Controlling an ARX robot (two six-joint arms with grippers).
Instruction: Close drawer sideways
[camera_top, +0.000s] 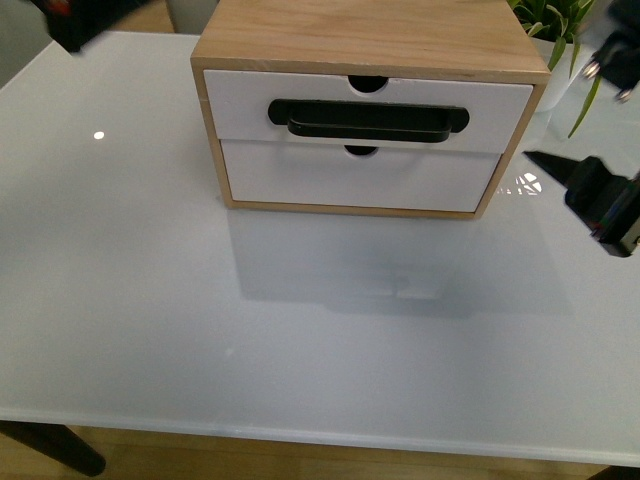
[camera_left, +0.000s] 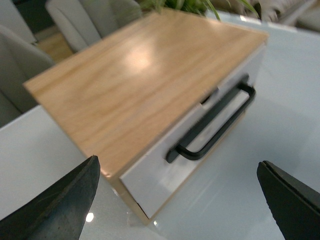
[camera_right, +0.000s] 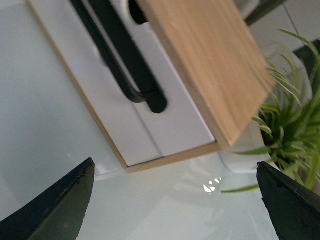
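Seemingly all but shut, the wide, shallow white-fronted drawer (camera_top: 235, 110) with its long black bar handle (camera_top: 368, 122) is being shown in the upper slot of a light-wood two-drawer box (camera_top: 370, 30), which is being borne by a glossy white tabletop (camera_top: 300, 340). Whether the front is fully flush cannot be told; in the right wrist view it is perhaps being shown slightly proud of the plain white lower drawer (camera_top: 360, 180).

The right gripper (camera_top: 600, 205) is being held off the box's right side, clear of it, with its fingers (camera_right: 60, 205) spread wide and nothing between them. The left gripper (camera_left: 177, 200) is likewise being held spread and empty, off the box's left front corner.

Three risks are being judged from here. If a sideways push is landed on the box wall rather than on the drawer front, the whole box is likely to be slid across the slick surface. A fingertip caught behind the bar could see the drawer dragged out again. A wide sweep on the right could see the small white pot (camera_right: 242, 157) beside the box being knocked over.

Nothing of the drawers' contents is being revealed: only darkness is being seen through the half-round notch (camera_top: 366, 84). The pot is being filled by a spiky green plant (camera_right: 295, 125).
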